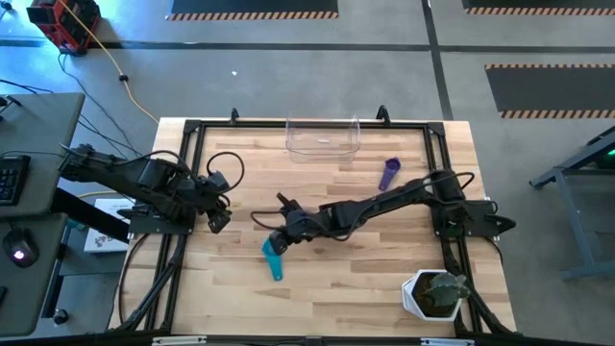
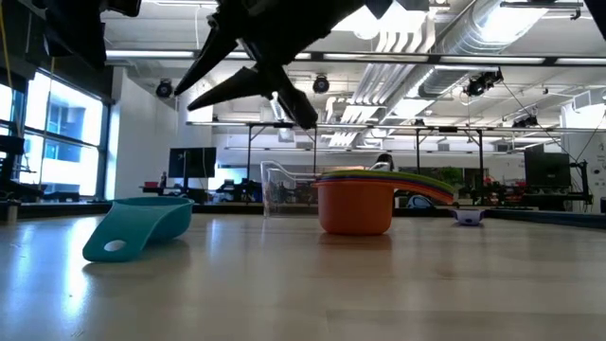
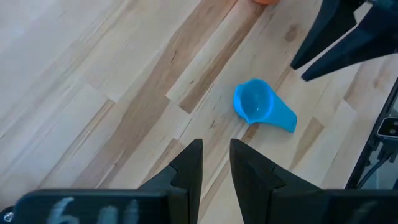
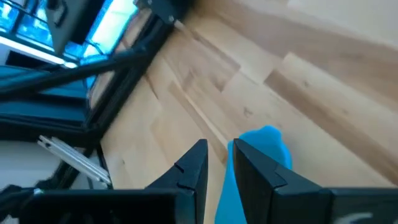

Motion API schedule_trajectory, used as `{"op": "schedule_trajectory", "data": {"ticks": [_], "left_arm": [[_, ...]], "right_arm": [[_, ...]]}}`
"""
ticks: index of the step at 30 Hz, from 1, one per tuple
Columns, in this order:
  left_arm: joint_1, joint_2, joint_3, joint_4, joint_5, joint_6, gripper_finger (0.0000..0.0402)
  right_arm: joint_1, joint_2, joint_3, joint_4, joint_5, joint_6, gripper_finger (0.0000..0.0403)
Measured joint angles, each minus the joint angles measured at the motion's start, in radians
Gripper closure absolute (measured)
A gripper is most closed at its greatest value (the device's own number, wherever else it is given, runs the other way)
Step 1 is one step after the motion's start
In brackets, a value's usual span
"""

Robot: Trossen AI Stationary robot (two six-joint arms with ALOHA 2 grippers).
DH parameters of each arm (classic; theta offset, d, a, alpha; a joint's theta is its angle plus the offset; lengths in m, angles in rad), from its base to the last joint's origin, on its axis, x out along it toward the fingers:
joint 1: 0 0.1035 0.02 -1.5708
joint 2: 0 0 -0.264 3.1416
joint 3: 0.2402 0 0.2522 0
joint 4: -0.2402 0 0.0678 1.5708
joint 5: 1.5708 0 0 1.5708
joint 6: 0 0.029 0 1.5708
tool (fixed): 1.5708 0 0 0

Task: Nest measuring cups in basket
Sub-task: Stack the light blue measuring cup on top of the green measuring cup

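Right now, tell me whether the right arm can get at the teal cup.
Probably yes. The right gripper hangs just above the teal cup, which lies alone on bare table; nothing stands between them.
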Motion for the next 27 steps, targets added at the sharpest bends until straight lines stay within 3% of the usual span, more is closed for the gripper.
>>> {"op": "schedule_trajectory", "data": {"ticks": [9,15,20,27], "left_arm": [[0.0,0.0,0.0,0.0,0.0,0.0,0.033],[0.0,0.0,0.0,0.0,0.0,0.0,0.033],[0.0,0.0,0.0,0.001,0.0,0.0,0.033],[0.0,0.0,0.0,0.0,0.0,0.0,0.033]], "right_arm": [[0.001,0.006,0.081,-0.006,-0.012,-0.064,0.0336],[-0.016,0.014,0.194,-0.129,0.021,-0.169,0.0336],[-0.037,0.057,0.255,-0.234,0.006,-0.186,0.0336],[-0.038,0.118,0.261,-0.24,-0.065,-0.219,0.0336]]}}
